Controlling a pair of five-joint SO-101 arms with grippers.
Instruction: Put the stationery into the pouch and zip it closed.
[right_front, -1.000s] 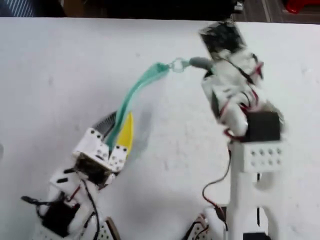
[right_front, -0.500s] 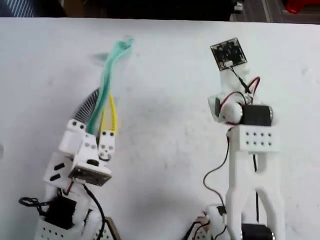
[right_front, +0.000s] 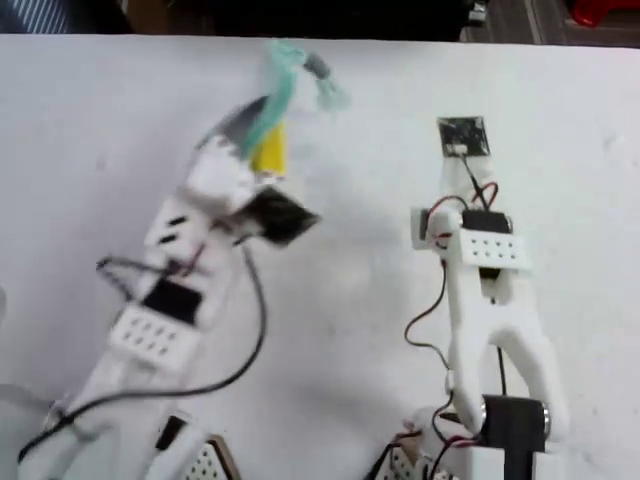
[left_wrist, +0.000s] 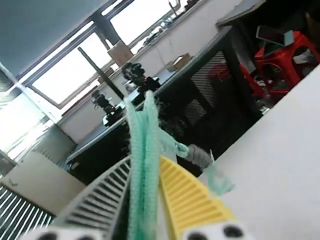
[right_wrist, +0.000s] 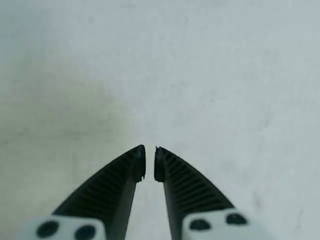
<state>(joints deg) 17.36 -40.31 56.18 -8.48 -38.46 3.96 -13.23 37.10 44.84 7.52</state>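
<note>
here, ribbed left claw (left_wrist: 145, 167) pinching thin teal pouch (left_wrist: 142, 127), grey zip pull (left_wrist: 198, 155)

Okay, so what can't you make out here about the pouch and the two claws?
High view: the pouch held in the left claw is motion-blurred, so whether its zip is closed is unreadable.
Left wrist view: the pouch sits edge-on between the claw's fingers, hiding any contents; the bottom edge cuts off its lower part.
Right wrist view: the right claw, shut over the table, has its base cut off by the bottom edge.
</note>
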